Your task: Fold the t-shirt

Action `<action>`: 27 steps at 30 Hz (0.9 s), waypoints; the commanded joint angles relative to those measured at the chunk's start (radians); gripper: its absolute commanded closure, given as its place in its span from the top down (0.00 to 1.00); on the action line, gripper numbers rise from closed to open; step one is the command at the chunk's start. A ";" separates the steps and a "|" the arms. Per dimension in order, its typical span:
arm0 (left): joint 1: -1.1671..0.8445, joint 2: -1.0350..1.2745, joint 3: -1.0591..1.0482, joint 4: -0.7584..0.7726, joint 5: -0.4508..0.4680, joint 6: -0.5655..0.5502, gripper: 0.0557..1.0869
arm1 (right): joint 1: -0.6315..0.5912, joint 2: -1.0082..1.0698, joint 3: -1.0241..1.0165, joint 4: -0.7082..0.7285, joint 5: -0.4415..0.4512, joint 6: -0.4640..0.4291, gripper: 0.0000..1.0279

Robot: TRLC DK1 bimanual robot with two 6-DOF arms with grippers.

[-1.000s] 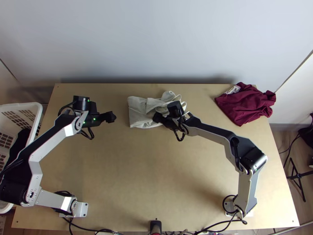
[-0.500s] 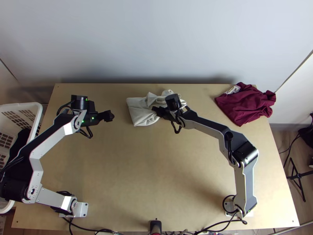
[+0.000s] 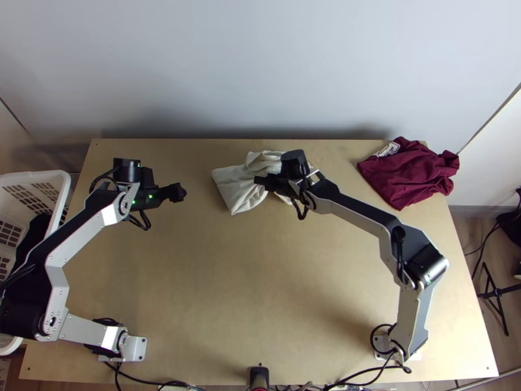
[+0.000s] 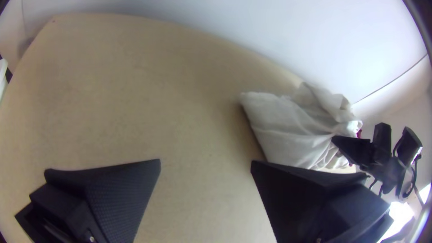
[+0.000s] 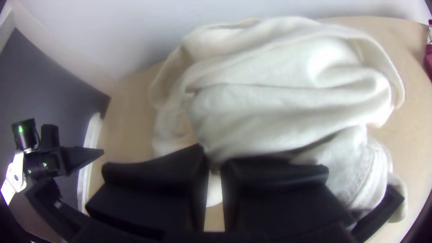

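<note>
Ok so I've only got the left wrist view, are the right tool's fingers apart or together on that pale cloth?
Observer: Close together, the right tool pinching a bunched part of the pale cloth.

Operator: And that dark red sliver past it?

Observer: A maroon cloth, bunched, with a white patch showing on it.

Operator: Right, and the white bit at the other edge?

Observer: That's a white basket, standing beside the left side of the table.

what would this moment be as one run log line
t-shirt: partly bunched, fold unfinished | right gripper: shut on its gathered cloth | left gripper: open, off it | maroon cloth: bunched, far right
</note>
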State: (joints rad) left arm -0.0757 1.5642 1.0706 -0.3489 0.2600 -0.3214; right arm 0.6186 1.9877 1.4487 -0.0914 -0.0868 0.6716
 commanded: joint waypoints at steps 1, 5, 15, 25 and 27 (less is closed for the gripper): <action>0.004 -0.023 -0.003 -0.004 0.001 -0.001 0.95 | 0.001 -0.093 -0.040 0.004 -0.016 -0.044 0.03; 0.010 -0.030 -0.006 -0.005 -0.001 0.001 0.95 | -0.010 -0.130 -0.022 0.009 -0.014 -0.070 0.03; 0.050 -0.047 -0.009 -0.012 -0.001 0.022 0.95 | -0.149 -0.159 0.162 -0.010 -0.007 -0.130 0.03; 0.037 -0.053 -0.001 -0.019 0.008 0.027 0.95 | -0.369 -0.148 0.263 -0.085 -0.010 -0.222 0.03; 0.030 -0.052 -0.001 -0.019 0.008 0.024 0.95 | -0.410 -0.162 0.242 -0.087 -0.010 -0.241 0.03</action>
State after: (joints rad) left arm -0.0330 1.5135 1.0657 -0.3656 0.2649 -0.2947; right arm 0.3408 1.8416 1.6752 -0.1463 -0.0940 0.4812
